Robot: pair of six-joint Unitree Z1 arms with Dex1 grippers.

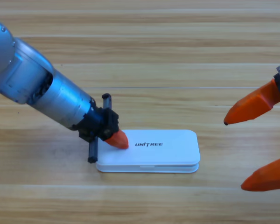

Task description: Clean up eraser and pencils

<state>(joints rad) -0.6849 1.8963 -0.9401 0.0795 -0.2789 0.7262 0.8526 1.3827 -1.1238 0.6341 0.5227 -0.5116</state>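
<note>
Toward the middle of the wooden bench lies the white case, a flat rounded-corner box printed with dark lettering on its lid. The lid is down, level over the base, with only a thin seam showing along the near edge, so whatever the case holds is hidden; no eraser and no pencils can be seen anywhere on the wood. From the picture's upper left the left arm slants down, its grey barrel ending in a black wrist, and the left gripper rests its orange tip on the left end of the lid, touching the white surface just beside the lettering. Only one orange jaw shows there, the other being hidden behind the black body, so I cannot tell whether these jaws are spread or pressed together, nor whether anything is pinched between them. A slim black bar of the gripper stands almost upright beside the case's left edge, its lower end down by the case's front left corner. Right of the case the wood is bare up to the right gripper, which waits at the picture's right edge, well apart from the case. Its two orange jaws are spread wide, one above the other, pointing left, with nothing between them.
</note>
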